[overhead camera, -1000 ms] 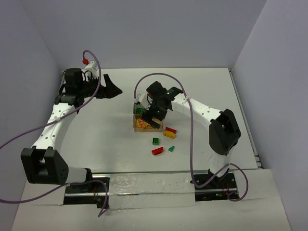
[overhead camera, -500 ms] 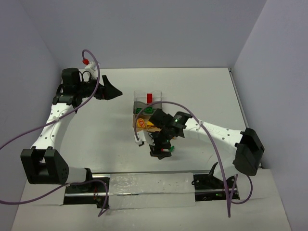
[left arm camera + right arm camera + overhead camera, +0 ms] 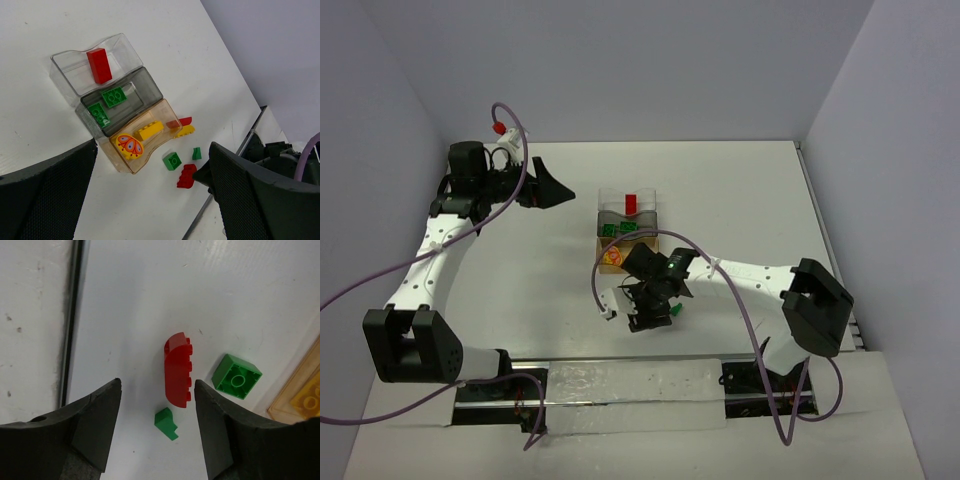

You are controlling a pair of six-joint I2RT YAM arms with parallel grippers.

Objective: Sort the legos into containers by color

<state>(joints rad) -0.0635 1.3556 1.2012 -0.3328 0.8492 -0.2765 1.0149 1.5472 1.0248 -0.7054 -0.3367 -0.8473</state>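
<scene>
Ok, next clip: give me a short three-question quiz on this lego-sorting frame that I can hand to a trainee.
1. True or false: the clear tray holds a single red brick.
2. In the right wrist view, the largest piece between the right arm's jaws is: A) a yellow brick, B) a curved red brick, C) a blue brick.
3. How many green bricks lie in the grey tray?
Key: 1 true; 2 B; 3 two.
</scene>
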